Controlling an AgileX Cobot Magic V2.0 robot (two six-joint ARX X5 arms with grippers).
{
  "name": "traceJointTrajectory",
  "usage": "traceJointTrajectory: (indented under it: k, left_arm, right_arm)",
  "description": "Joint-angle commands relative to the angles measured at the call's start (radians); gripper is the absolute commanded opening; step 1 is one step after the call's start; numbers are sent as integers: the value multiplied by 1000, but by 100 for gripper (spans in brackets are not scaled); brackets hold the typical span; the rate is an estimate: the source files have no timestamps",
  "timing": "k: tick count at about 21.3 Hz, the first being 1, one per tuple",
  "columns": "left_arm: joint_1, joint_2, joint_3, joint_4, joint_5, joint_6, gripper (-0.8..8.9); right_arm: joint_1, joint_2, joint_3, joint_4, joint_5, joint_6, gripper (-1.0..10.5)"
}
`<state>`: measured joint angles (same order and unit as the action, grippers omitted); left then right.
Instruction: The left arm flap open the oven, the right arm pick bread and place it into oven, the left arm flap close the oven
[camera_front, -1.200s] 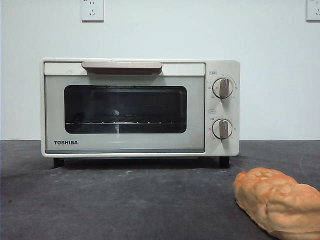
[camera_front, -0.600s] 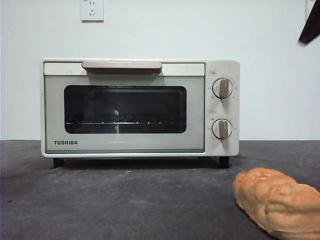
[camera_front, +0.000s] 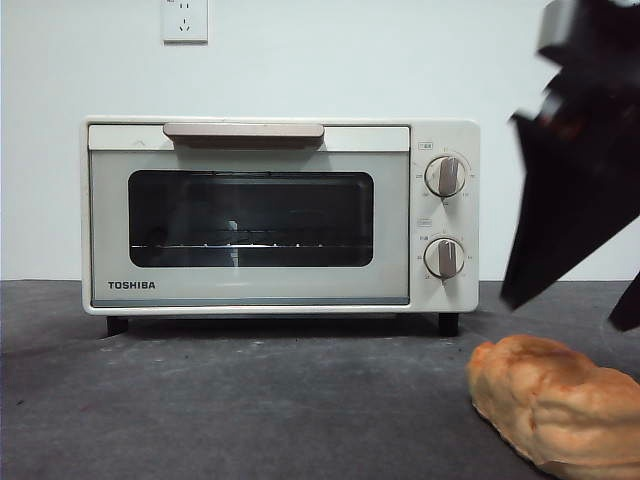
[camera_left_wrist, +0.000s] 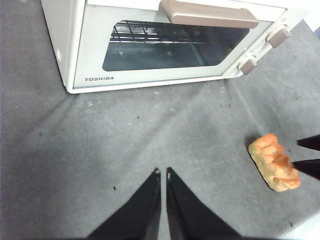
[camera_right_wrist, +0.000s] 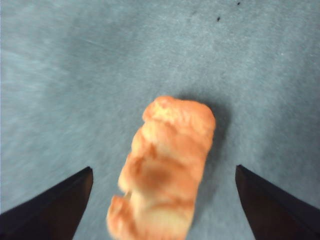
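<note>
Bread (camera_right_wrist: 165, 165) lies between right gripper's (camera_right_wrist: 162, 200) wide jaws; oven (camera_front: 280, 215) door shut. Descend centred, squeeze gently.

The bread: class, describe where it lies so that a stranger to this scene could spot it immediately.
Start at the cream-white oven standing on the dark grey table. Look in front of its knob side, nearer the camera: the bread lies on the table beneath the right gripper, whose jaws are open. It is the only lumpy, golden-orange thing.
</note>
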<state>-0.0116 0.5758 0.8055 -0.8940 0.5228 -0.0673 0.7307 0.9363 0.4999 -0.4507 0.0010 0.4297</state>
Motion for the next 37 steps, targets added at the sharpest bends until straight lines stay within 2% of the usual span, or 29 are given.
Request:
traceJointTrajectory:
  k: [1, 10, 11, 15, 17, 22, 27, 31, 37]
  left_arm:
    - [-2, 5, 20, 6, 2, 15, 16]
    - [-2, 5, 20, 4, 2, 15, 16]
    - [-2, 5, 20, 4, 2, 15, 16]
    - [-2, 5, 20, 4, 2, 15, 16]
    - [-2, 5, 20, 4, 2, 15, 16]
    - [-6, 6, 20, 32, 2, 3, 16]
    - [-70, 47, 20, 183, 6, -92, 16]
    - [-175, 154, 20, 383, -23, -163, 17]
    - [-277, 305, 48, 570, -116, -184, 17]
  right_arm:
    - [25, 79, 6, 50, 38, 34, 459]
    - [40, 282, 6, 193, 61, 35, 458]
    - [40, 294, 6, 196, 61, 35, 440]
    - [44, 302, 6, 196, 64, 34, 233]
    - [46, 301, 6, 196, 51, 34, 170]
    - [46, 245, 20, 196, 49, 34, 159]
    - [46, 124, 87, 126, 49, 20, 160]
    - [46, 55, 172, 38, 52, -16, 160]
    - [46, 15, 245, -26, 51, -31, 160]
